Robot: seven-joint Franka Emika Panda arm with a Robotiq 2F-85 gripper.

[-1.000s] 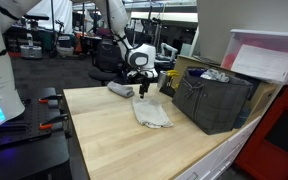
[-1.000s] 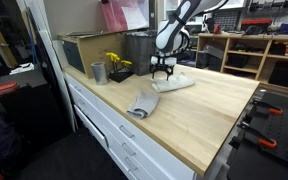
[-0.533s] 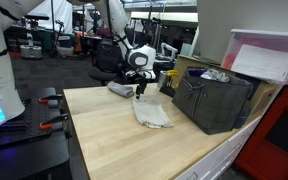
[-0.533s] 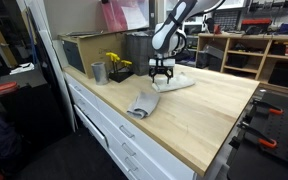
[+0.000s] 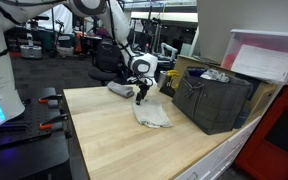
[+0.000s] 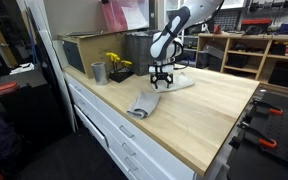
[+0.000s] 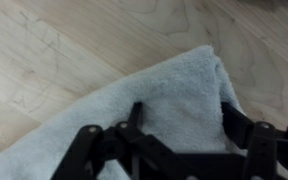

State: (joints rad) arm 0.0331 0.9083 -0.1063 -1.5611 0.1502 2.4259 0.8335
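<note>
My gripper point(image 5: 141, 93) hangs low over the near end of a light grey towel point(image 5: 153, 113) that lies flat on the wooden table point(image 5: 104, 135). In the wrist view the gripper point(image 7: 181, 110) is open, and its black fingers point(image 7: 134, 115) straddle the towel point(image 7: 174, 95), with the towel's folded corner between them. I cannot tell whether the fingertips touch the cloth. It also shows in an exterior view, where the gripper point(image 6: 162, 80) stands over the towel point(image 6: 177, 84). A second, darker grey folded towel point(image 6: 142, 103) lies apart from it, nearer the table's edge.
A dark crate point(image 5: 212, 98) stands on the table beside the light towel, with a clear box point(image 5: 269, 55) behind it. A metal cup point(image 6: 98, 72) and a black tray with yellow items point(image 6: 117, 68) sit near a bin point(image 6: 84, 50). Drawers lie below the table's edge.
The gripper has come down a little toward the light grey towel and has begun to close. The towels have not moved.
</note>
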